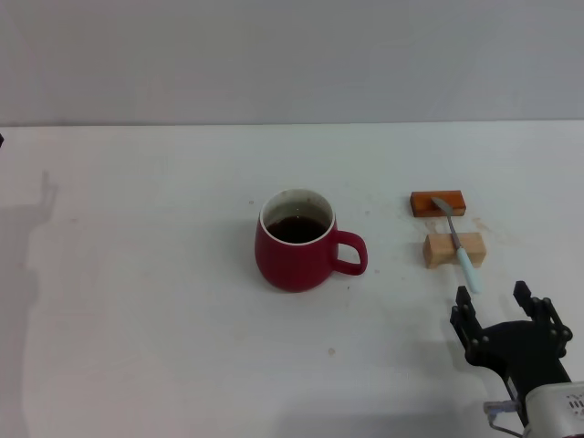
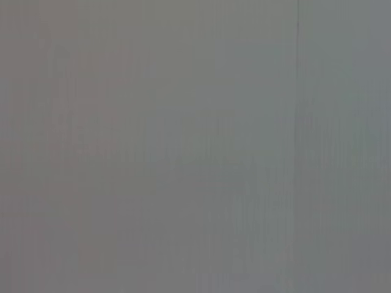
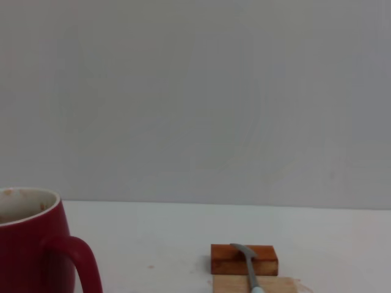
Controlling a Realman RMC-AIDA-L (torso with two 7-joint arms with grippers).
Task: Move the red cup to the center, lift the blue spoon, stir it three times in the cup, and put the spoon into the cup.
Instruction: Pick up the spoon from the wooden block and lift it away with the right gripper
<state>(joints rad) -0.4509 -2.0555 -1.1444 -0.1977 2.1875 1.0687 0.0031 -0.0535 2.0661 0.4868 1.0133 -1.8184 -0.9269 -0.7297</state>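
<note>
Left wrist view: featureless grey only, left gripper not seen in any view; the right gripper [image 1: 495, 294] sits low at the table's near right edge, its body cut off by the frame, fingers spread apart and holding nothing, with small print on its white housing too tiny to read. The red cup [image 1: 294, 242] stands upright mid-table [image 1: 164, 301], handle toward the robot's right, dark liquid inside; the right wrist view crops it. The blue spoon [image 1: 459, 241] lies across the orange-brown block [image 1: 438, 203] and the pale wooden block [image 1: 453, 249], right of the cup, handle end just beyond the right gripper's fingertips.

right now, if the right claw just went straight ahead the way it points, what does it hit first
Probably the blue spoon: its handle end is nearest the open right claw, resting across the pale wooden block. Height is unclear, so it might pass over.
</note>
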